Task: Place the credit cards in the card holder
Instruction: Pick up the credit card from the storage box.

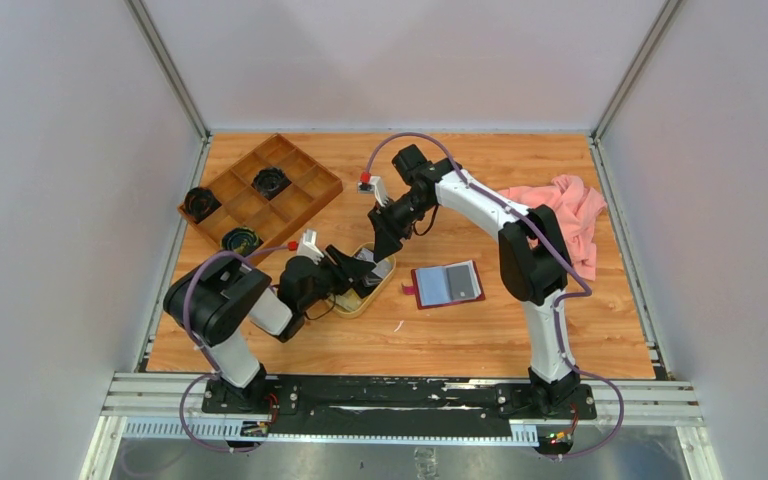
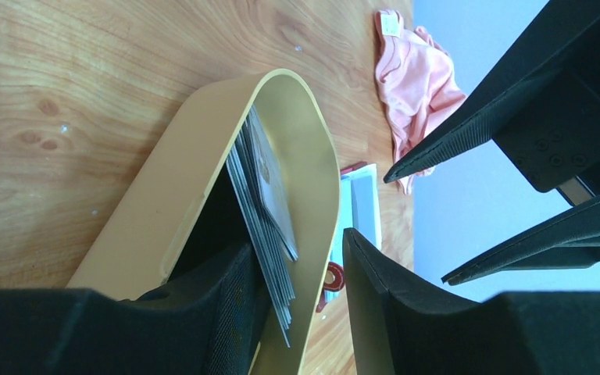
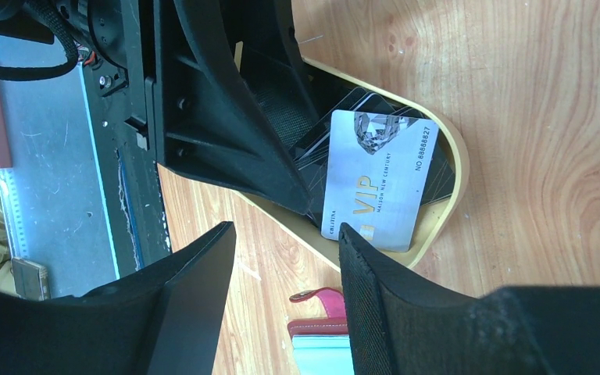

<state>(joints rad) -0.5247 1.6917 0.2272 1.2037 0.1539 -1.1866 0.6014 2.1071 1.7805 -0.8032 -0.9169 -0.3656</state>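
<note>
The credit cards [image 3: 379, 180] lie stacked in an oval tan plastic tray [image 3: 453, 172]; the top one is a silver VIP card. They also show in the left wrist view [image 2: 269, 203]. The dark red card holder [image 1: 447, 284] lies open on the table right of the tray, grey-blue inside up, and its snap tab [image 3: 316, 295] points toward the tray. My left gripper [image 2: 297, 242] is open, with one finger inside the tray against the cards and the other outside the tray's wall. My right gripper [image 3: 285, 230] is open and empty, hovering over the tray's back right end.
A brown compartmented wooden box [image 1: 260, 190] with several dark round items stands at the back left. A pink cloth [image 1: 565, 215] lies at the right. The two grippers [image 1: 370, 255] are close together over the tray [image 1: 360, 300].
</note>
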